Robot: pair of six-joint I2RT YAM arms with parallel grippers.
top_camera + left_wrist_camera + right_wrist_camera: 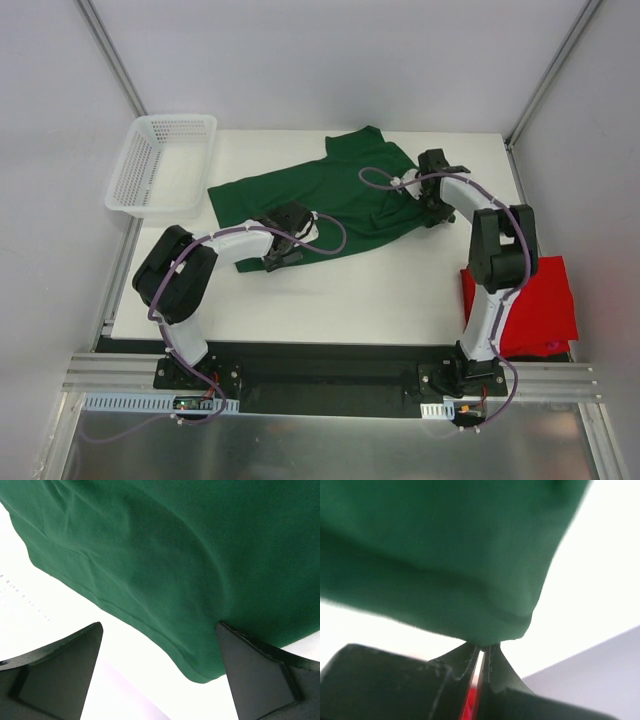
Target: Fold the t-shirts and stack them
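Getting going on green shirt (330, 195), by looks of it: lies spread but rumpled mid table (380, 300), no fold in it yet. Right gripper (482, 647) pinched tight on its right edge. Left gripper (159, 630) jaws wide apart at near hem, gripping nothing. Red shirt (535, 300) at near right table edge, flat-ish rectangle, maybe folded, can't tell. Stacking not done.

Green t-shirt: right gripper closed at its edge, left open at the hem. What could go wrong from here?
1. The right gripper seems to pinch only a sliver of the green t-shirt at its very tips, so it may slip out when lifted.
2. The left gripper is open over the hem, so a one-sided pull could drag and bunch the shirt.
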